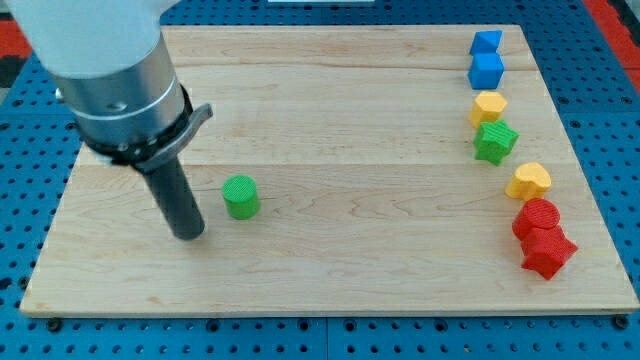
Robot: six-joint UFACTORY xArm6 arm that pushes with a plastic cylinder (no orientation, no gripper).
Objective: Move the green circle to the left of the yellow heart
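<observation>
The green circle (pixel 240 196) stands on the wooden board, left of the middle. The yellow heart (pixel 528 180) lies far off near the board's right edge. My tip (pixel 189 235) rests on the board just left of and slightly below the green circle, a small gap apart from it. The arm's grey body fills the view's top left.
A column of blocks runs down the right side: a blue block (pixel 486 42), a blue cube (pixel 486 70), a yellow hexagon (pixel 489 106), a green star (pixel 494 142), then below the heart a red circle (pixel 537 218) and a red star (pixel 548 252). The board (pixel 350 120) lies on blue pegboard.
</observation>
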